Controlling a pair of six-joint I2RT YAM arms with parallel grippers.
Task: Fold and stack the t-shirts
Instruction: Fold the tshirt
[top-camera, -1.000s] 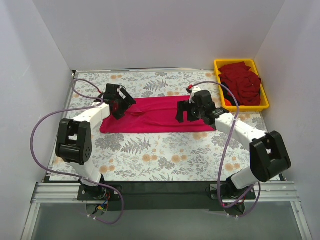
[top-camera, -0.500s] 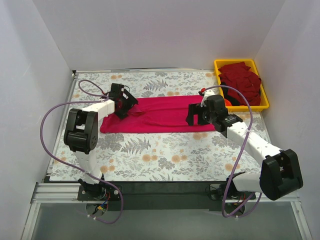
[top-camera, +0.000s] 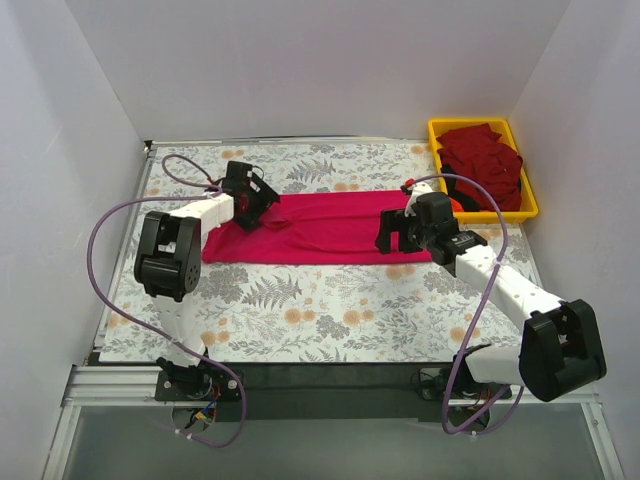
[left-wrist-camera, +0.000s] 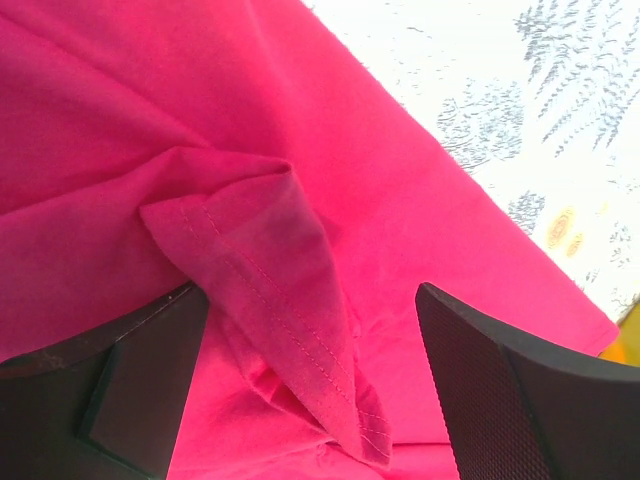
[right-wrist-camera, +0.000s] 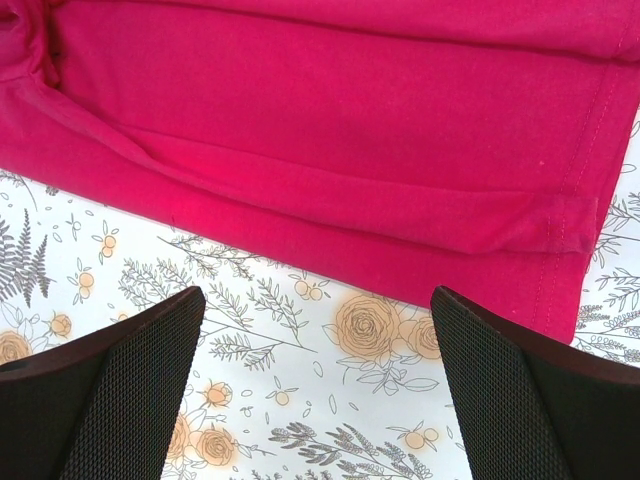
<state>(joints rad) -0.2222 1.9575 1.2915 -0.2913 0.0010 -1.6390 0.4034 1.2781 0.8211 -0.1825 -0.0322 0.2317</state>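
Observation:
The magenta-pink t-shirt (top-camera: 320, 228) lies folded into a long band across the middle of the floral table. My left gripper (top-camera: 256, 203) is open over its left end, where a stitched sleeve flap (left-wrist-camera: 265, 300) lies bunched between my fingers. My right gripper (top-camera: 392, 236) is open and empty above the shirt's right end; the near folded edge (right-wrist-camera: 350, 225) and right hem show in its view. Several darker crimson shirts (top-camera: 485, 165) lie piled in the yellow bin.
The yellow plastic bin (top-camera: 533, 195) stands at the back right corner. White walls close the table at the back and both sides. The floral tablecloth (top-camera: 330, 310) lies bare in front of the shirt. Purple cables loop from both arms.
My left gripper has moved right and back along the shirt's left end. My right gripper has drawn slightly right, over the shirt's right end.

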